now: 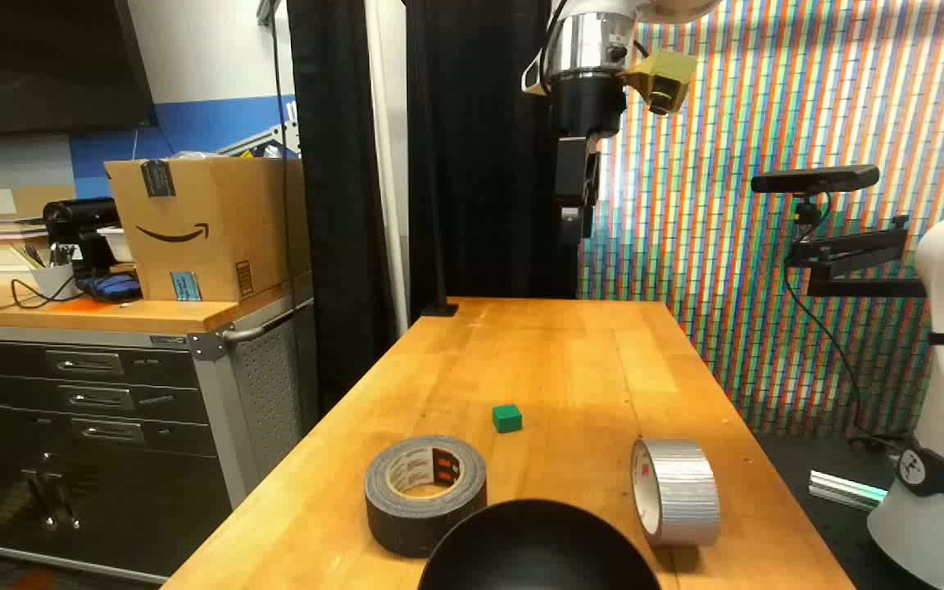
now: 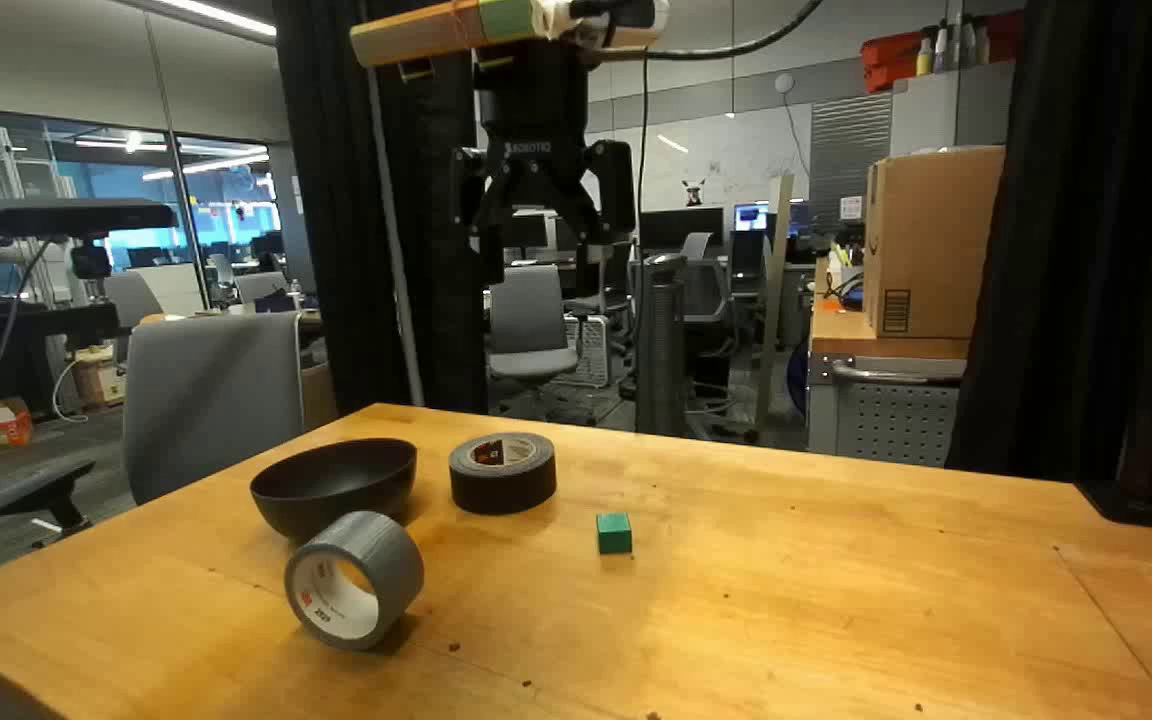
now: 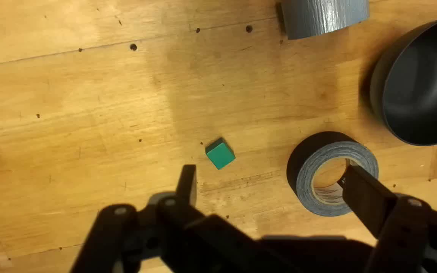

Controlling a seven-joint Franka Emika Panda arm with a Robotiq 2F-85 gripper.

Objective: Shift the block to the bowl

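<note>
Honey-coloured wooden bench (image 1: 562, 360), dark-pitted. Small green cube (image 1: 507, 419) lies on it, beyond wide, round, matte black bowl (image 1: 539, 549) in an exterior view. Black pincer (image 2: 538, 268) hangs above, jaws apart. Black cloth curtains (image 1: 488, 164) at far end.

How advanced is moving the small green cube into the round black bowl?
Done: nothing; the small green cube lies on the wooden table, outside the round black bowl. In hand: nothing; the black fingers hang open, empty. Left: grasping, carrying, releasing over the bowl.
</note>
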